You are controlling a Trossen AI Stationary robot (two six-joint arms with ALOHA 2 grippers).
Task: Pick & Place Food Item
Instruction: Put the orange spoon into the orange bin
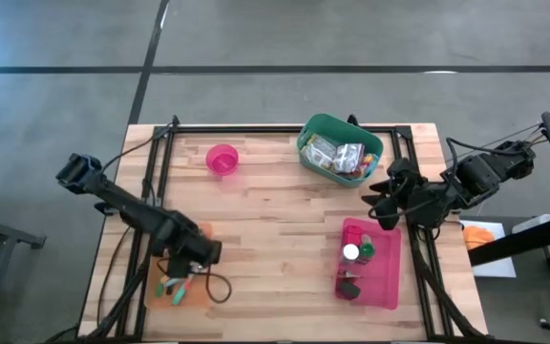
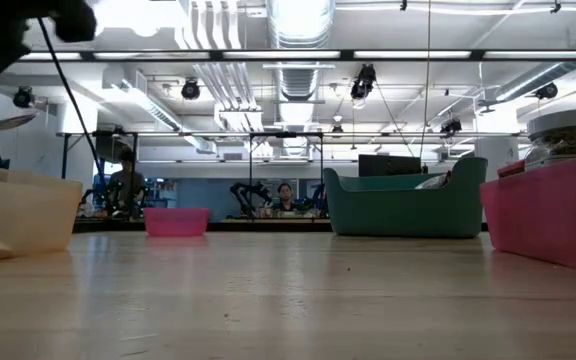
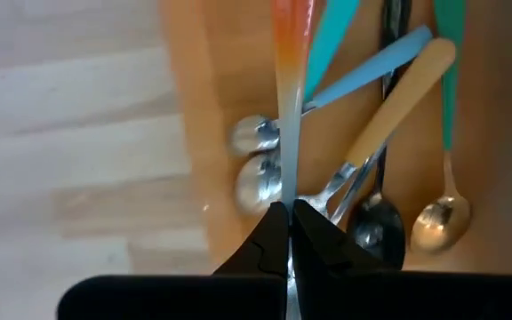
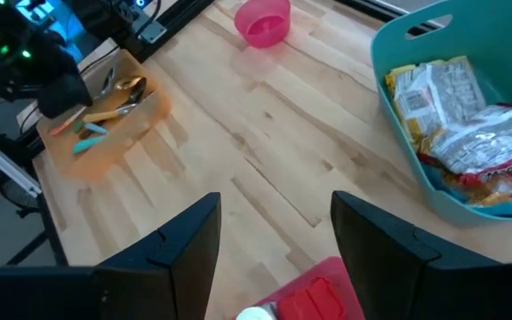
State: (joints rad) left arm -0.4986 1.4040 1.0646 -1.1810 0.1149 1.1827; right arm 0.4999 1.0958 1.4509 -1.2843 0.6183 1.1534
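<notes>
Snack packets [image 1: 340, 155] are piled in the teal bin [image 1: 315, 129] at the counter's [image 1: 275, 220] far edge. Right pincer [image 1: 382, 201] hovers just beside that bin, fingers apart, holding nothing. Left pincer [image 3: 289, 233], well away over the orange tray [image 1: 152, 290], is clamped on an orange-handled spoon [image 3: 288, 107].

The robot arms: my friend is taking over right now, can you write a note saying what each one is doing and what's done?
Left gripper: jaws shut on the handle of an orange-and-white utensil, over the orange cutlery tray at the table's near left corner.
Right gripper: jaws open, empty, hovering between the teal bin and the pink tray.
Food packets lie in the teal bin; the pink bowl looks empty.
Done: utensil gripped.
Left: lifting it out, and apparently moving food, since no packet is out of the bin yet.
</notes>
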